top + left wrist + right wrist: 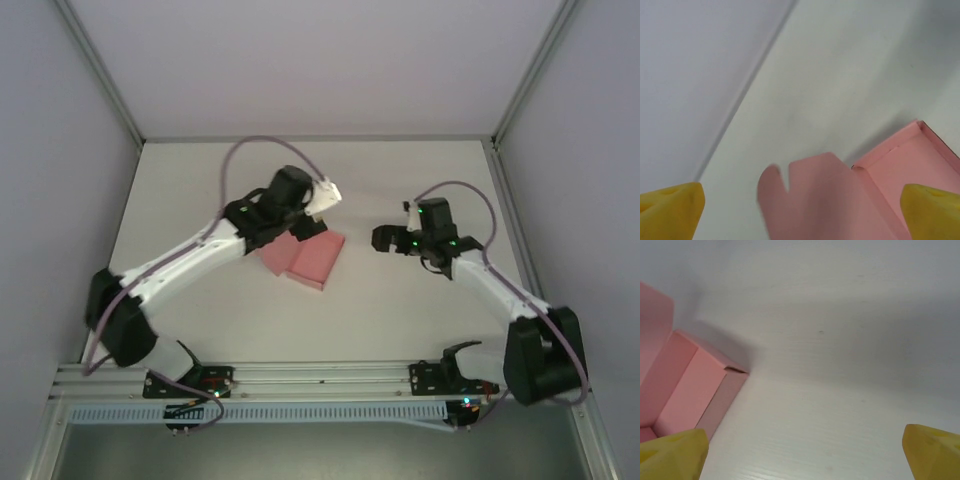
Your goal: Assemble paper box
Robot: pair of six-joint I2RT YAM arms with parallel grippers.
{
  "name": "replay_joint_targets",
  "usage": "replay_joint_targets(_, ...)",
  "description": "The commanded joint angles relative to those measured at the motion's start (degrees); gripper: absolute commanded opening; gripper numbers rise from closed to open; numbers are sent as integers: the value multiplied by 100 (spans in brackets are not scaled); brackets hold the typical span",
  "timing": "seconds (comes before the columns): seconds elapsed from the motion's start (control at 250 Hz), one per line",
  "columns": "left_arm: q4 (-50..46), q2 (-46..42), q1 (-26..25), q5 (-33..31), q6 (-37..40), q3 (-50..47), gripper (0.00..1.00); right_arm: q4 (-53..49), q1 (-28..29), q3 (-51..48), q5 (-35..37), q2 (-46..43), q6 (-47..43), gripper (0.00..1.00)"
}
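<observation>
Near edge: aluminium rail [320,375] runs across the front of the white table [400,320], with 2 arm bases bolted to it, left and right.

Left arm reaches up and inward from its base. A purple cable [240,150] loops above it.

Mid-table, slightly left of centre: the paper box [312,260], pink card, lying flat on the table. It reads as 2 pink panels side by side, set at an angle.
- In the left wrist view the paper box [900,165] shows an open tray with low raised walls. A rounded flap with a notch is spread toward the camera.
- In the right wrist view the paper box [690,385] sits at the left edge, with its open interior and 1 outer wall visible.

Left gripper [312,215] hangs over the box's far-left part. From its own camera the left gripper [802,210] has its jaws spread wide. The yellow fingertips [675,207] sit at opposite bottom corners, the pink flap lies below between them, and nothing is gripped.

Right gripper [385,238] sits to the right of the box, apart from it. From its own camera the right gripper [802,450] is also spread wide and holds nothing. Its yellow fingertips [932,450] are over bare table.

Small green lights glow on both arms.

Far side: pale enclosure walls [320,60] with metal corner posts.
</observation>
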Motion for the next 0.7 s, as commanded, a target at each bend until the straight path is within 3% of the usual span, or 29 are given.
replay_joint_targets(0.0,566,-702,494,368,-2820,-603,100,-18,544,857,6,855,-585,100)
replay_joint_targets(0.124,219,-1422,1109,478,-4337,-1326,100,-583,1103,1986,327,2111,-1362,93)
replay_joint_targets(0.363,-126,-2035,1551,474,-4858,-2018,100,-1315,1569,3600,545,3839,-1881,77)
replay_joint_targets(0.463,-126,-2116,1559,499,-4858,-2051,100,-1314,1623,3759,620,4088,-1784,62)
replay_joint_targets(0.595,-137,-2135,1568,474,-4888,-2022,100,-1200,1662,3695,862,4143,-1520,29)
replay_joint_targets(0.699,-129,-2130,1568,488,-4909,-1967,100,-1144,1665,3572,1262,4083,-1154,16)
